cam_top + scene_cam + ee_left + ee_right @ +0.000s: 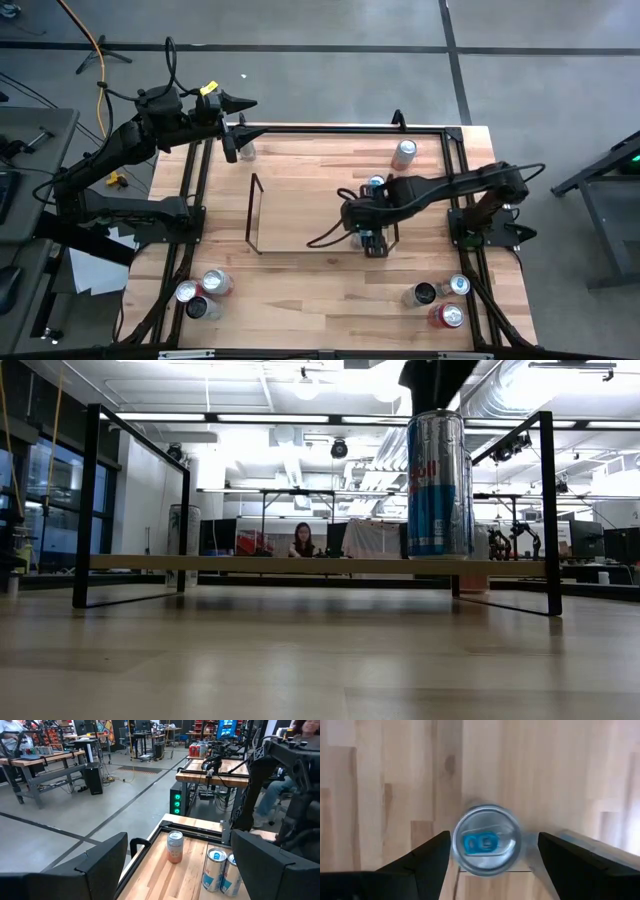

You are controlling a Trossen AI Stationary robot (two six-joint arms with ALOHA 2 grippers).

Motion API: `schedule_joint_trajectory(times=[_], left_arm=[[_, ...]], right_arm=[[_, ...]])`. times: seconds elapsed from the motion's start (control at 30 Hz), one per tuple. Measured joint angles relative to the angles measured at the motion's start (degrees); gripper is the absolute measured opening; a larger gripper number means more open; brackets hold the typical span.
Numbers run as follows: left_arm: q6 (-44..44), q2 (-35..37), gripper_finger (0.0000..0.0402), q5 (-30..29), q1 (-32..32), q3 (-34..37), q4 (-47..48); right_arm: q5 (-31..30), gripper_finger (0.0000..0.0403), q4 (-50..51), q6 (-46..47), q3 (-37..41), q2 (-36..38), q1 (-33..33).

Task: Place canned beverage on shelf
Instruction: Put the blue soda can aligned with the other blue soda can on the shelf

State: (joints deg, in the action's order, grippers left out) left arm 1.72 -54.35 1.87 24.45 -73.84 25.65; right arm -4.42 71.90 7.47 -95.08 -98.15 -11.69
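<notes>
Left gripper (240,103) waits wide open at the table's far left corner. Shelf (300,210) lies mid-table. Can (437,484) stands upright on its right end, axis vertical. Right gripper (373,237) hangs straight above it, fingers spread clear of both sides, not touching.

Shelf (315,215): centre of table (300,290). One can (437,485) upright on its right end, under the right gripper (492,855), between its spread fingers. Another can (403,154) upper right. Three cans (203,293) lower left; three more (440,300) lower right. Left gripper (232,148) over the table's upper left edge.
</notes>
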Motion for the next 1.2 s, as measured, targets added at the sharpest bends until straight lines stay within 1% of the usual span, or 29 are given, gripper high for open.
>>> schedule_joint_trajectory(times=[0.17, 0.37, 0.5, 0.63, 0.73, 0.83, 0.87, 1.0, 1.1, 1.2], left_arm=[[0.0, 0.0, 0.0314, -0.3, 0.0, 0.0, 0.0], [0.0, 0.0, 0.0314, -1.0, 0.0, 0.0, 0.0], [0.0, 0.0, 0.0314, -1.1, 0.0, 0.0, 0.0], [0.0, 0.0, 0.0314, -1.1, 0.0, 0.0, 0.0], [0.0, 0.0, 0.0314, -1.1, 0.0, 0.0, 0.0], [0.0, 0.0, 0.0314, -1.1, 0.0, 0.0, 0.0], [0.0, 0.0, 0.0314, -1.1, 0.0, 0.0, 0.0], [0.0, 0.0, 0.0314, -1.1, 0.0, 0.0, 0.0], [0.0, 0.0, 0.0314, -1.1, 0.0, 0.0, 0.0], [0.0, 0.0, 0.0314, -1.1, 0.0, 0.0, 0.0]], right_arm=[[0.2, 0.0287, -3.9, -1.8, 2.2, 0.0, -0.1], [0.8, 0.0287, -3.8, -3.9, 4.9, 0.0, 0.1], [1.3, 0.0287, -6.8, -3.3, 6.8, 0.0, 0.1], [1.3, 0.0285, -8.7, -2.8, 6.9, 0.0, 0.1], [1.2, 0.0266, -8.2, -1.9, 6.9, 0.0, 0.1], [1.1, 0.0226, -7.6, -0.5, 6.9, 0.0, 0.1], [1.0, 0.0219, -7.5, 0.4, 6.9, 0.0, 0.1], [1.0, 0.0219, -5.4, 6.6, 4.1, -0.1, 0.1], [-1.3, 0.0219, -1.7, 18.0, 0.4, -0.1, 0.1], [-3.0, 0.0219, 3.5, 32.3, -2.2, -0.1, 0.2]])
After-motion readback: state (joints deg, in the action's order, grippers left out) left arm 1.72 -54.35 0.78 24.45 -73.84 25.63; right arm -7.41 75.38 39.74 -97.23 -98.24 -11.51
